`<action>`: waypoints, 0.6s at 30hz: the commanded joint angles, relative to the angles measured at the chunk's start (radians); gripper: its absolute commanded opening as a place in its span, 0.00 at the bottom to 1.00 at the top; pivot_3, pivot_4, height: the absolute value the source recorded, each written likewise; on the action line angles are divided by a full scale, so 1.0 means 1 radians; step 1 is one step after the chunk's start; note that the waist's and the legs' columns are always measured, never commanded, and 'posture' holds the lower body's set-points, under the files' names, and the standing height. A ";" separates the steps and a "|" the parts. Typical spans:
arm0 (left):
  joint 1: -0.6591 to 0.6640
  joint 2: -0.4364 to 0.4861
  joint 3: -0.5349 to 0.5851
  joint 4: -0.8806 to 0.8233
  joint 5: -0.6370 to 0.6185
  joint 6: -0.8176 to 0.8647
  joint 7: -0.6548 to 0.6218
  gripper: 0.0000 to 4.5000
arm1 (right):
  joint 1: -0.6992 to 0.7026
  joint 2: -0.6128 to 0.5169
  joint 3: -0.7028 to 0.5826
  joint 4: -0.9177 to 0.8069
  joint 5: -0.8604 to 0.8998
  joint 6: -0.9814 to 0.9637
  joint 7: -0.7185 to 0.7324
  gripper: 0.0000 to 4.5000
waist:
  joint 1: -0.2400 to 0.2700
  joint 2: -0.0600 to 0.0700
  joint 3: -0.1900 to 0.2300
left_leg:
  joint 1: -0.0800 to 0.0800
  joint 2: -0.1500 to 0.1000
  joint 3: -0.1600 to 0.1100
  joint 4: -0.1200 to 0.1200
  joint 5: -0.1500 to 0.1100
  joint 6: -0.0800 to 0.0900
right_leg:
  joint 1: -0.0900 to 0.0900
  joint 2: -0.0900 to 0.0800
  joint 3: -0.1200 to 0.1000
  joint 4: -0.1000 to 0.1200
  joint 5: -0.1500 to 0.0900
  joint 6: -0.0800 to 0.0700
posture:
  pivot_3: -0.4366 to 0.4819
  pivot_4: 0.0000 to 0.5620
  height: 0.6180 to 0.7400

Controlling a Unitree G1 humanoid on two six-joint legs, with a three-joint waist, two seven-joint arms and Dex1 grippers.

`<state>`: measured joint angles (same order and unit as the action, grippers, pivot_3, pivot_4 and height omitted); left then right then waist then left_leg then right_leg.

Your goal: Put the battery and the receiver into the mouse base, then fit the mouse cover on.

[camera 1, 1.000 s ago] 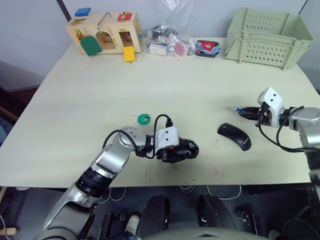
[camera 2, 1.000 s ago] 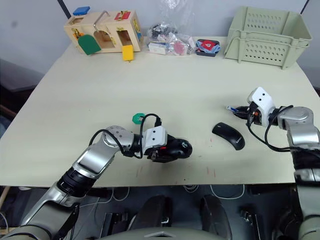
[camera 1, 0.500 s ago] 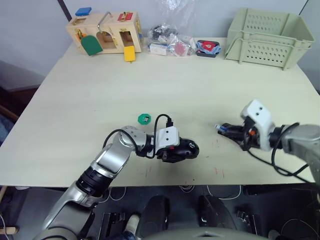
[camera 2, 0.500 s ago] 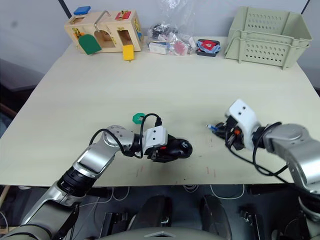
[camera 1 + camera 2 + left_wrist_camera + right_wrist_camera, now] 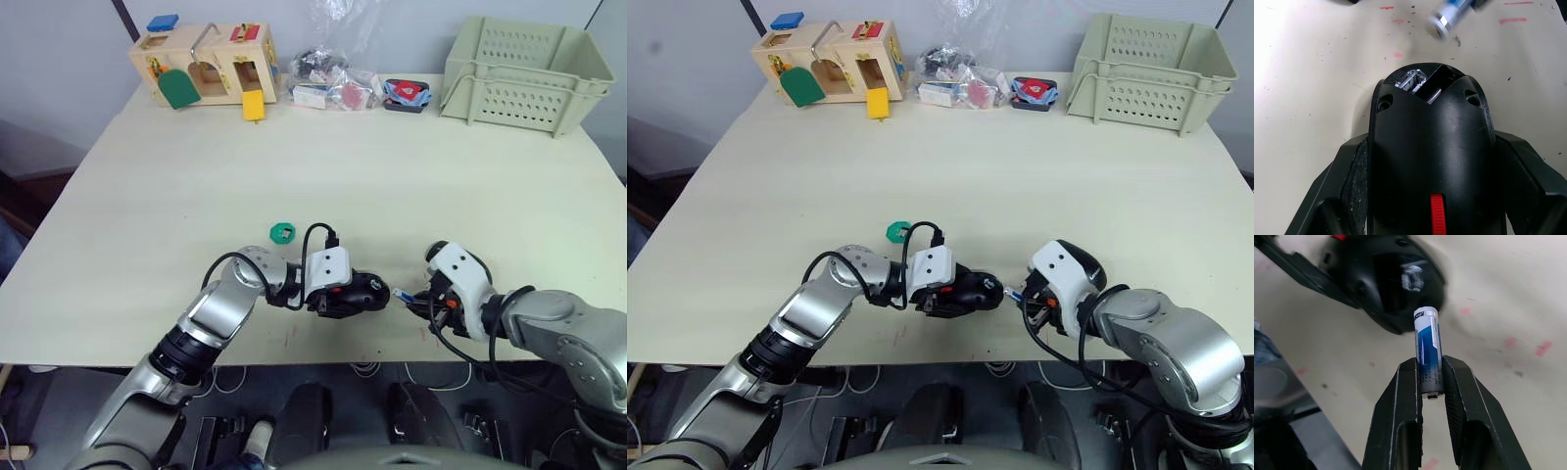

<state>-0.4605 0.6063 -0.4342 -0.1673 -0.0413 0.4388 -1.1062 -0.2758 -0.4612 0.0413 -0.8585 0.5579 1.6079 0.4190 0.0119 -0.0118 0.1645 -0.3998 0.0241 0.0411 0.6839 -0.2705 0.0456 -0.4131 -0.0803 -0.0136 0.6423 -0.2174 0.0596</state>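
batteries: one, white with a blue end (image 5: 1428, 350), pinched between the two fingers of the right pincer (image 5: 1430, 382), its free tip pointing at the mouse base and just short of it
mouse bases: one, black with a red mark (image 5: 1432, 161), held off the near edge of the bench (image 5: 147, 215) by the left pincer (image 5: 345, 297), its fingers (image 5: 1347, 186) pressed on both sides; open battery slot at the far end faces the battery
mouse cover: a bit of black shell (image 5: 1080, 261) peeks out behind the right wrist, mostly hidden
receiver: can't make it out
green disc: one (image 5: 282, 232), lying on the bench just behind the left forearm
other stuff: one wooden lock box (image 5: 204, 64), one clear bag of bits (image 5: 333, 78), one pale crate (image 5: 519, 73), all along the far edge
left arm: elbow bent, forearm running across toward the middle, pincer pointing right
right arm: reaching in low from the right, pincer pointing left, tips of both nearly meeting near the front edge
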 commanded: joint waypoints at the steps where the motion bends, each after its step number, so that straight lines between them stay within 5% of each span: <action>1: -0.006 0.011 -0.012 -0.010 0.029 0.029 0.013 0.65 | -0.009 0.008 0.002 -0.019 0.053 0.007 -0.054 0.03 | 0.000 0.000 0.000 | 0.000 0.000 0.000 0.000 0.000 0.000 | 0.000 0.000 0.000 0.000 0.000 0.000 | 0.48 0.27 1.00; 18: -0.006 0.015 -0.030 -0.037 0.047 0.068 0.020 0.65 | -0.103 -0.019 0.048 0.146 0.348 0.007 -0.319 0.03 | -0.001 -0.001 0.000 | 0.000 0.000 -0.001 0.000 0.000 0.000 | 0.000 0.000 0.000 0.000 0.000 0.000 | 0.48 0.27 1.00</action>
<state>-0.4693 0.6088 -0.4434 -0.2013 -0.0269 0.4943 -1.1030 -0.3689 -0.4710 0.0821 -0.7301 0.8627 1.6079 0.1429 0.0110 -0.0126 0.1645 -0.3999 0.0242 0.0405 0.6837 -0.2706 0.0457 -0.4130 -0.0804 -0.0139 0.6420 -0.2175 0.0595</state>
